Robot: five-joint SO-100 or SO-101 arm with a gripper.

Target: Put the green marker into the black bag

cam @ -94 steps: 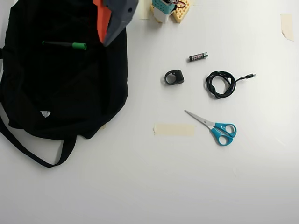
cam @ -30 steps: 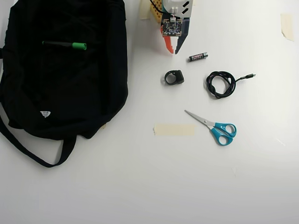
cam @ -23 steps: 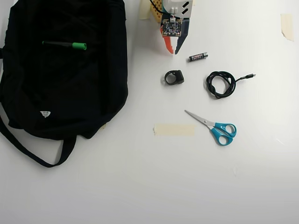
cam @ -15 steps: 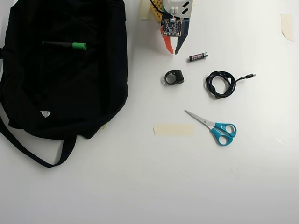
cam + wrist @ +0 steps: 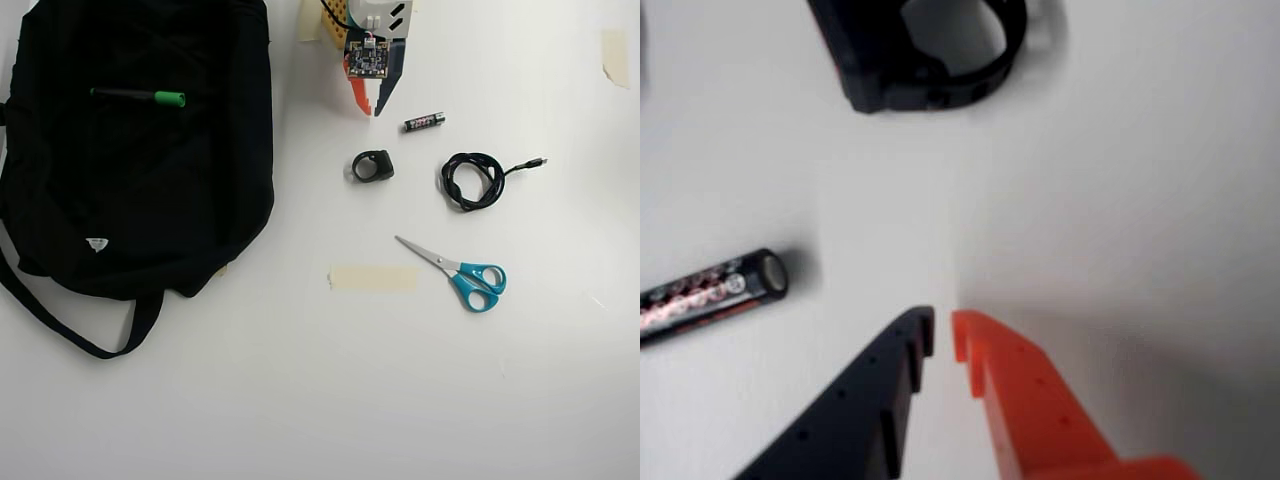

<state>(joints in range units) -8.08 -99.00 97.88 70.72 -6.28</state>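
Observation:
The green marker (image 5: 138, 96) lies flat on top of the black bag (image 5: 130, 190) at the left of the overhead view, its green cap pointing right. My gripper (image 5: 370, 108) sits at the top centre of that view, well right of the bag and apart from the marker. In the wrist view the gripper (image 5: 942, 334) shows one black finger and one orange finger nearly touching at the tips, with nothing held between them. Neither marker nor bag appears in the wrist view.
A small battery (image 5: 424, 122) lies just right of the gripper, also the battery (image 5: 710, 293) in the wrist view. A black ring-shaped clip (image 5: 373, 166), a coiled black cable (image 5: 475, 180), blue-handled scissors (image 5: 462, 275) and a tape strip (image 5: 373, 278) lie on the white table.
About three seconds ago the arm hung over the bag's upper right edge; it has since drawn back to the top centre. Over the last second nothing has moved.

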